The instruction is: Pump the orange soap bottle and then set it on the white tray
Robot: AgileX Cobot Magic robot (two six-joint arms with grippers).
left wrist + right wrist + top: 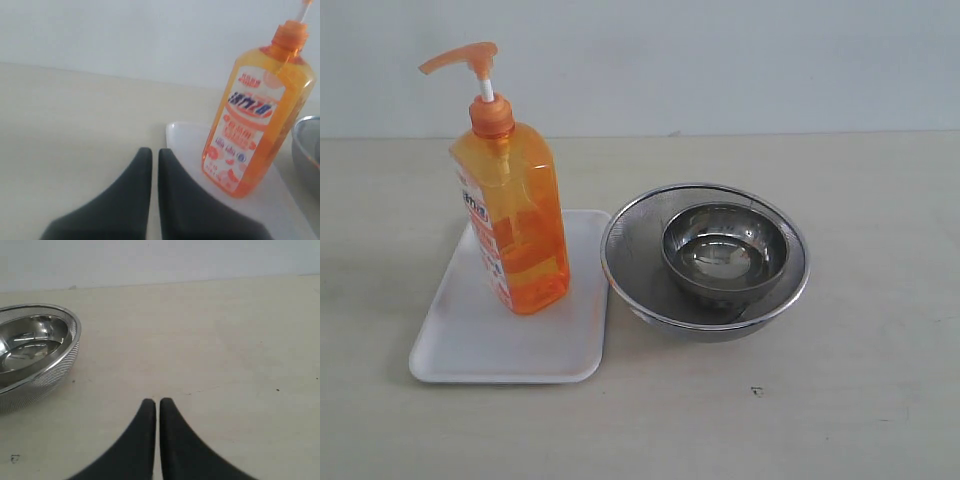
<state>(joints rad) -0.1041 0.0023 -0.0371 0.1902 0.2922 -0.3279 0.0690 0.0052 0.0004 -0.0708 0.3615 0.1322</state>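
Two grippers are closed, each pair of dark fingers pressed tip to tip with nothing between them. The left gripper [155, 152] hangs low over the table [880, 400], its tips short of the white tray [470, 350] and clear of the orange soap bottle [515, 225]. The right gripper [157, 402] hangs over bare table, well apart from the mesh bowl [55, 367].

The bottle stands upright on the tray, towards its far right part, with its pump head [465, 58] pointing left. Its label [240, 135] is white and orange with large blue lettering and small red print above, both too blurred to read. A smaller steel bowl [725, 250] sits inside the mesh bowl, just right of the tray.
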